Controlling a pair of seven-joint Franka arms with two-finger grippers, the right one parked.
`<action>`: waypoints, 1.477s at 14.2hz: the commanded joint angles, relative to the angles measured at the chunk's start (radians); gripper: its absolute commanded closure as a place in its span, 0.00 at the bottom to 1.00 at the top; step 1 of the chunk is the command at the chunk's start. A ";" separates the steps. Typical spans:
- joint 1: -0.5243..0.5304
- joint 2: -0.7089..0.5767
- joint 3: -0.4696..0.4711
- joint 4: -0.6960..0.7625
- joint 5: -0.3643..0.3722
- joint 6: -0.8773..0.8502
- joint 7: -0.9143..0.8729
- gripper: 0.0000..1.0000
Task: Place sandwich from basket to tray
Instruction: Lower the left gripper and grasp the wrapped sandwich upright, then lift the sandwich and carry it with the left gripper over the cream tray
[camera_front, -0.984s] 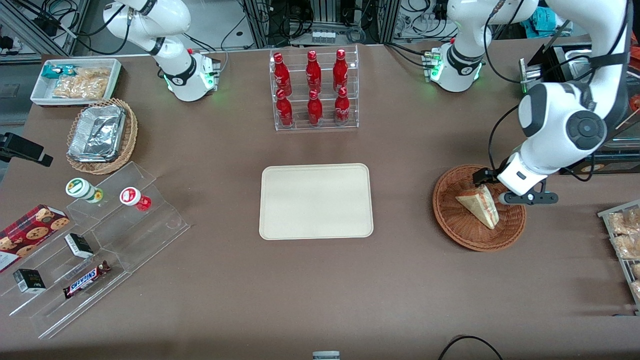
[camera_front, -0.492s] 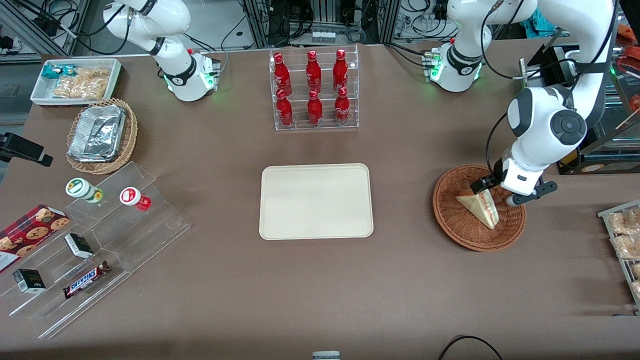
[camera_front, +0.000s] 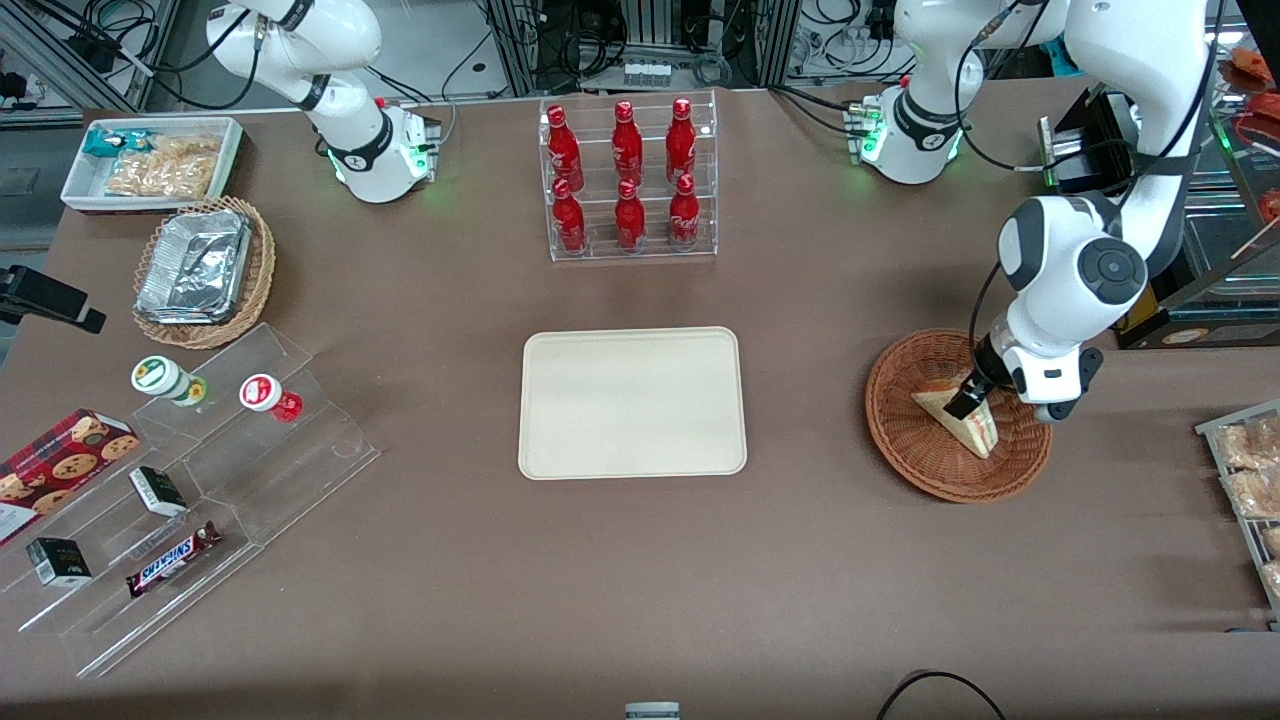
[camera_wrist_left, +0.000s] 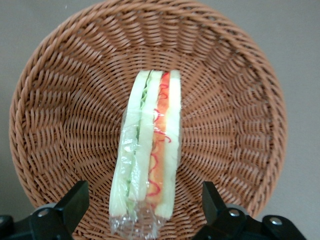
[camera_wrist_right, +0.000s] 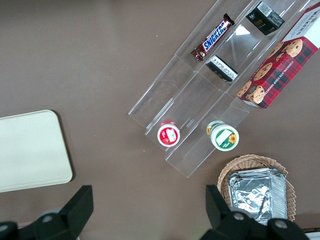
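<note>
The sandwich (camera_front: 978, 431), wrapped in clear film, stands on its edge in the reddish-brown wicker basket (camera_front: 900, 440) toward the working arm's end of the table. In the left wrist view the sandwich (camera_wrist_left: 150, 145) shows its red and green filling, with the basket's weave (camera_wrist_left: 225, 100) all around it. My left gripper (camera_front: 995, 410) is still above the basket, over the sandwich. It is open (camera_wrist_left: 144, 200), with one black finger (camera_wrist_left: 75, 202) above each side of the sandwich's wrapped end, and neither touches it. The cream tray (camera_front: 632, 402) lies bare at the table's middle.
A clear rack of red bottles (camera_front: 630, 180) stands farther from the camera than the tray. A rack of snack packets (camera_front: 1250, 480) is at the working arm's table edge. A stepped acrylic shelf (camera_front: 190, 480), a foil-filled tan basket (camera_front: 205, 270) and a white bin (camera_front: 150, 160) lie toward the parked arm's end.
My left gripper has swung round and come down toward the basket, its open fingers still above the sandwich. The sandwich has not moved.
</note>
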 joint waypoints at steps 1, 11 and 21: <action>-0.001 0.037 -0.002 0.001 0.000 0.034 -0.044 0.06; -0.058 -0.033 -0.011 0.120 0.009 -0.186 -0.040 0.97; -0.407 0.198 -0.045 0.520 -0.006 -0.408 0.301 0.99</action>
